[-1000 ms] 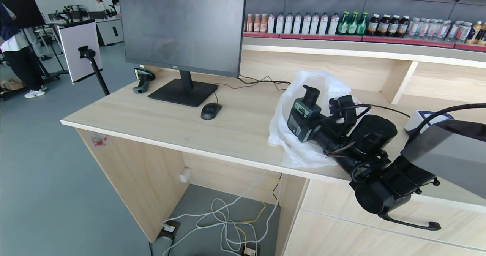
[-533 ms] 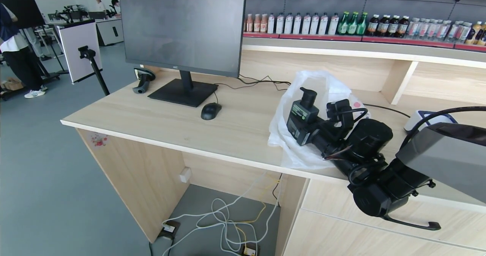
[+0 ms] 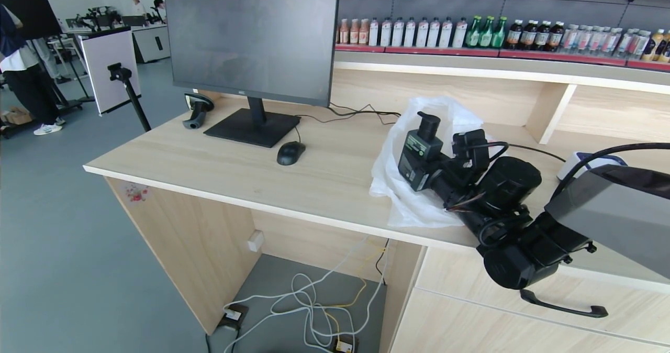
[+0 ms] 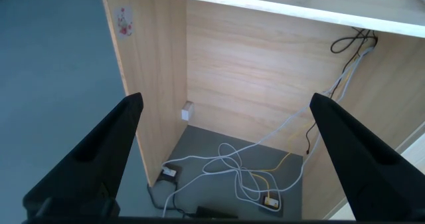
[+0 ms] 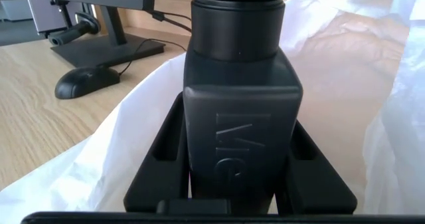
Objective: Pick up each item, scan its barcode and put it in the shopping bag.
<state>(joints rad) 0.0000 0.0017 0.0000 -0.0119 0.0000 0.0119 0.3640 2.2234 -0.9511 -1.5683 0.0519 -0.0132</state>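
1. While clamped in the right gripper (image 3: 419,160), the dark bottle (image 3: 422,142) points cap-up, slightly tilted, in front of the white bag (image 3: 398,206) on the counter (image 3: 235,164).
2. Right wrist view: fingers (image 5: 159,164) press the bottle's 2 sides, and bag plastic lies on either side.
3. Bottle-to-bag contact: cannot tell.
4. Left gripper (image 4: 226,101): jaws wide apart, nothing between them, low before the counter's open underside, with cables (image 4: 232,174) on the floor.
5. Mouse (image 3: 291,153) and monitor (image 3: 251,33) stand left of the bag.

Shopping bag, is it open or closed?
Open: the shopping bag sits puffed up on the counter, its white plastic spread wide around the dark bottle held by the right gripper.
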